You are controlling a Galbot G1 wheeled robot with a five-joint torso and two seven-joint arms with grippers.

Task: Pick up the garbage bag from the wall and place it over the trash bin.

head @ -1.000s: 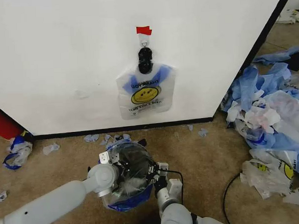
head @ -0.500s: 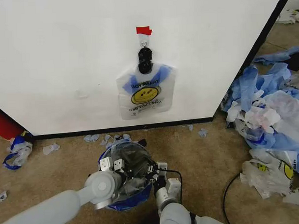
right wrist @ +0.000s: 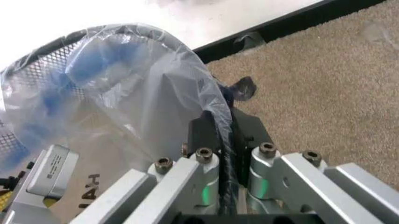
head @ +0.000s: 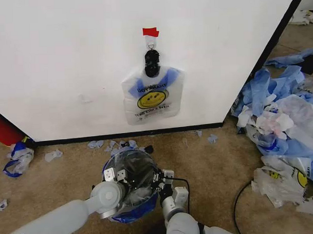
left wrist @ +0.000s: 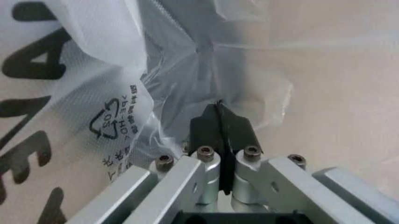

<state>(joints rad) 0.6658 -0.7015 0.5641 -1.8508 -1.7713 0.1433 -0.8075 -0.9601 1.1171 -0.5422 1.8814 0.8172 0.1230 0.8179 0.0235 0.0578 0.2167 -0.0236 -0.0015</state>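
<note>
Two grippers worked the trash bin [head: 132, 182] for you: your left gripper [head: 116, 175] was shut, empty, inside the garbage bag [head: 135, 169] in the bin, and your right gripper [head: 162, 177] was pinched on bag and wire at the right rim. That bag lined the upright bin, mouth upward. Another smiley bag [head: 153, 98] hung from a black clip [head: 152, 62] on the wall [head: 67, 63] beyond. Open carpet [head: 209, 166] lay right, before the plastic heap [head: 285, 128].

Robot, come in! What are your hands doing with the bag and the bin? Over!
Left gripper shut, empty, inside bagged bin. Right gripper pinching bag and bin rim. Another bag clipped to wall. Nothing blocking.
</note>
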